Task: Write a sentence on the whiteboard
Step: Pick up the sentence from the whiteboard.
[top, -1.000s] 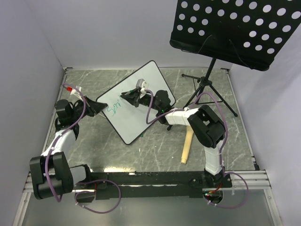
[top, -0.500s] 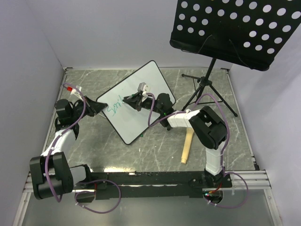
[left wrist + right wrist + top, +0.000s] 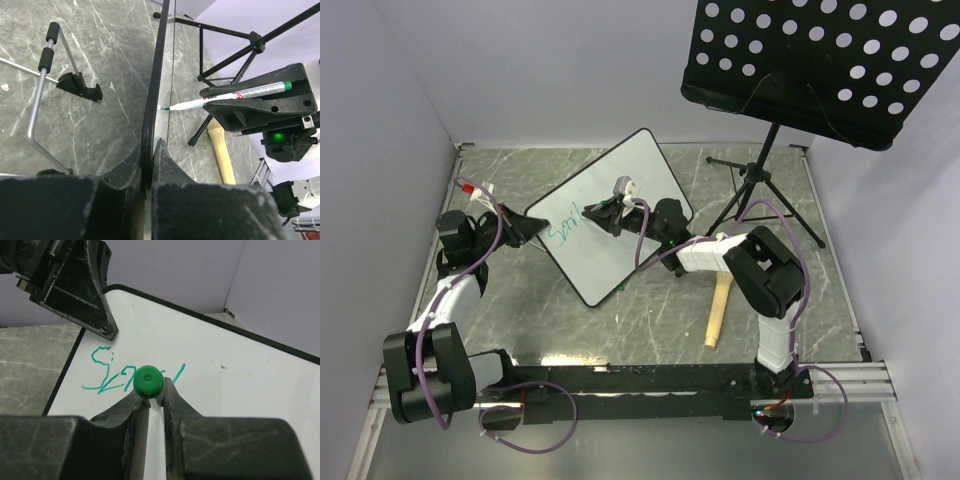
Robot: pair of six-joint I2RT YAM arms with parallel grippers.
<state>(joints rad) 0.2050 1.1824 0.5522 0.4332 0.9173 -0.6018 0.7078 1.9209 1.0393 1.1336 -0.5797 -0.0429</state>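
The whiteboard (image 3: 620, 225) stands tilted on the table. My left gripper (image 3: 532, 228) is shut on its left corner, both jaws clamping the black frame (image 3: 156, 85). My right gripper (image 3: 595, 208) is shut on a green marker (image 3: 235, 94), whose tip touches the board face. In the right wrist view the marker's green end cap (image 3: 148, 381) sits between my right gripper's (image 3: 150, 388) jaws. The sentence (image 3: 107, 375) is a short run of teal letters, about "Smil", partly hidden behind the cap. The same sentence (image 3: 563, 228) shows small from above.
A black perforated music stand (image 3: 820, 65) on a tripod (image 3: 760, 190) rises at the back right. A wooden handle (image 3: 718, 312) lies right of the board. A metal rod prop (image 3: 45, 85) stands behind the board. Grey walls close three sides.
My right gripper with the marker shifted a little along the board early on, then stayed put. The left gripper and the board have not moved.
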